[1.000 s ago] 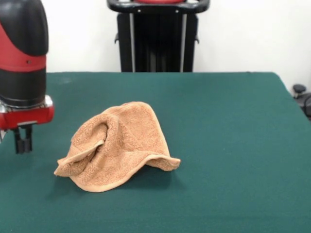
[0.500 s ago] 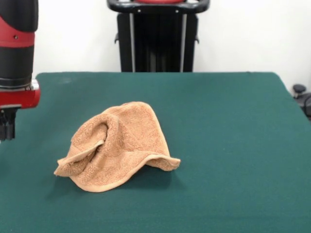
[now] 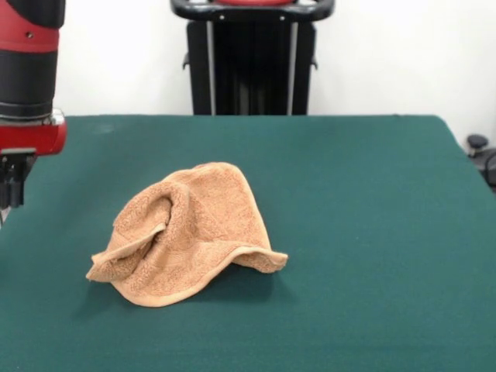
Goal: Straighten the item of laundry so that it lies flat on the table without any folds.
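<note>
The jaws are together; the red and black arm's gripper (image 3: 13, 188) hangs at the view's left edge, having drawn away from the crumpled orange-tan terry towel (image 3: 186, 232). The towel has not moved: it sits bunched mid-way on the dark green felt table (image 3: 372, 232), folds remaining, so straightening is unfinished.

The towel (image 3: 186, 232) lies on the surface (image 3: 372, 232), left of its middle and toward the near side in the front view. My tool (image 3: 12, 190) hangs at the picture's left edge, left of the towel, apart from it and above the surface. Behind the surface's far edge stands my pedestal (image 3: 252, 58).
</note>
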